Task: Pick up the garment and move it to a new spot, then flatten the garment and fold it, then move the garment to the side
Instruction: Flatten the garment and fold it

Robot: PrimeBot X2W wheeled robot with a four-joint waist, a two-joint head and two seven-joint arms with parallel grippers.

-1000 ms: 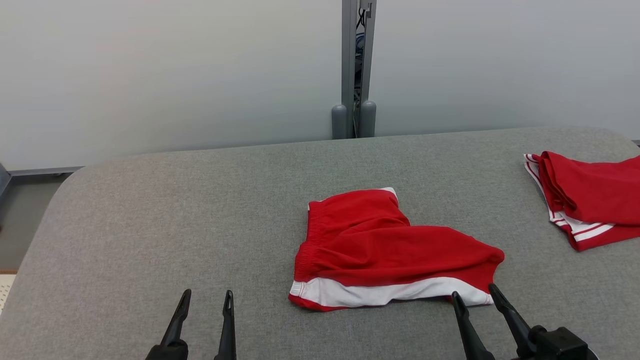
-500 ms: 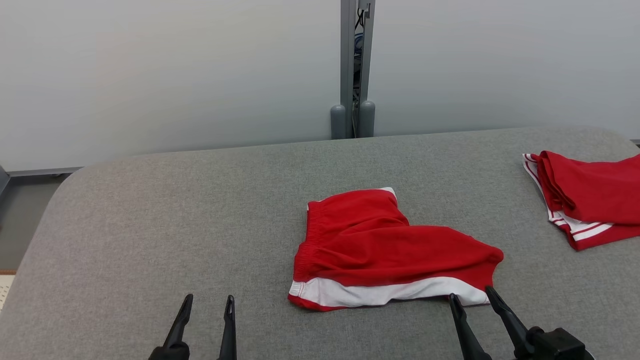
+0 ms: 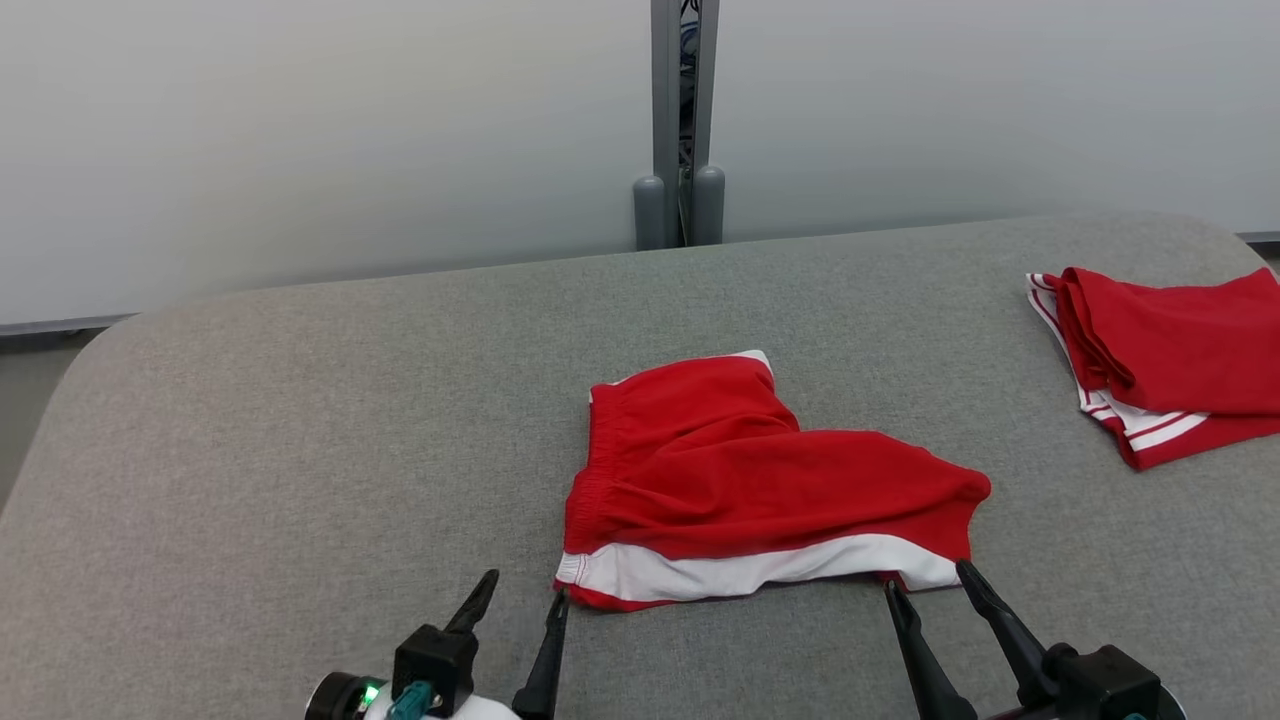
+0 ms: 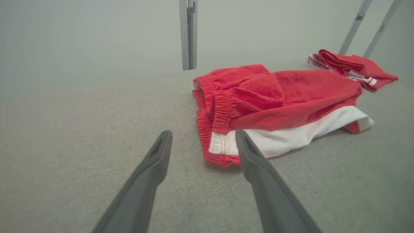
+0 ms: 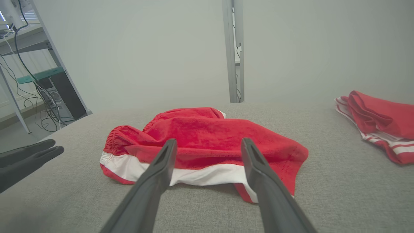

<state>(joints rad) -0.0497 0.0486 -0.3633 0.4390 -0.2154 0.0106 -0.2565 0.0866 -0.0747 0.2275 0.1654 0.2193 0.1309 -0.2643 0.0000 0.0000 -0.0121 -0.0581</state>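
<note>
I have the red garment [image 3: 760, 480] lying bunched near the middle of the grey table [image 3: 300, 420], its white band toward me. Both grippers are empty, fingers spread: the left gripper [image 3: 525, 587] sits just beside the waistband corner, the right gripper [image 3: 927, 578] just beside the near right corner. My worry is the layers. If I close too shallow, I pinch only the top sheet and the cloth drags unevenly; too deep, and the tips dig into the padding. A second red garment [image 3: 1170, 350] lies well apart, far right.
</note>
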